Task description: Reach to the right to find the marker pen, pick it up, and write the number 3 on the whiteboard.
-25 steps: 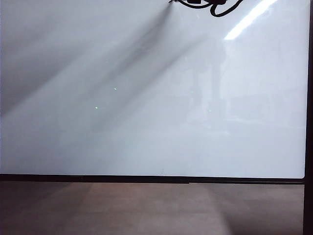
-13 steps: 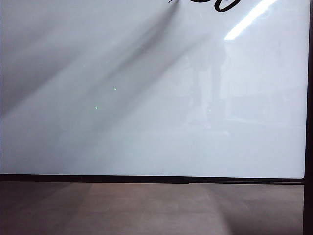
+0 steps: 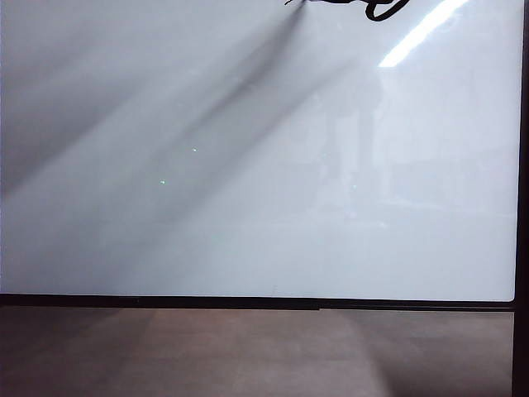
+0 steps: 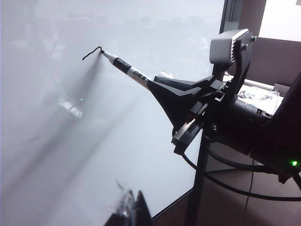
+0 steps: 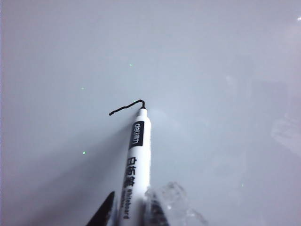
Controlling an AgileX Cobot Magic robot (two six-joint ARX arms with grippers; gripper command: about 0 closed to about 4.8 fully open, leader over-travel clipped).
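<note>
The whiteboard (image 3: pixel 248 207) fills the exterior view, glossy white with a thin black frame. My right gripper (image 5: pixel 131 207) is shut on the marker pen (image 5: pixel 136 160), a white barrel with black lettering. The pen's dark tip touches the board. From the tip runs a short wavy black ink line (image 5: pixel 124 108), all that shows of the number 3. The left wrist view shows the same pen (image 4: pixel 129 69), the ink line (image 4: pixel 91 52) and the right gripper (image 4: pixel 162 89) from the side. My left gripper (image 4: pixel 133 209) hangs near the board, away from the pen, its tips together with nothing between them.
The board's black lower frame (image 3: pixel 248 303) borders the brown-grey floor (image 3: pixel 248 356). The right arm's dark cable (image 3: pixel 380 8) pokes in at the exterior view's top edge. Beside the board stand a black post (image 4: pixel 200 179), loose cables (image 4: pixel 225 183) and a desk with papers (image 4: pixel 258 94).
In the exterior view the right arm's dark cable has slid up, so less of it shows at the top edge. The pen tip has moved a little to the right.
</note>
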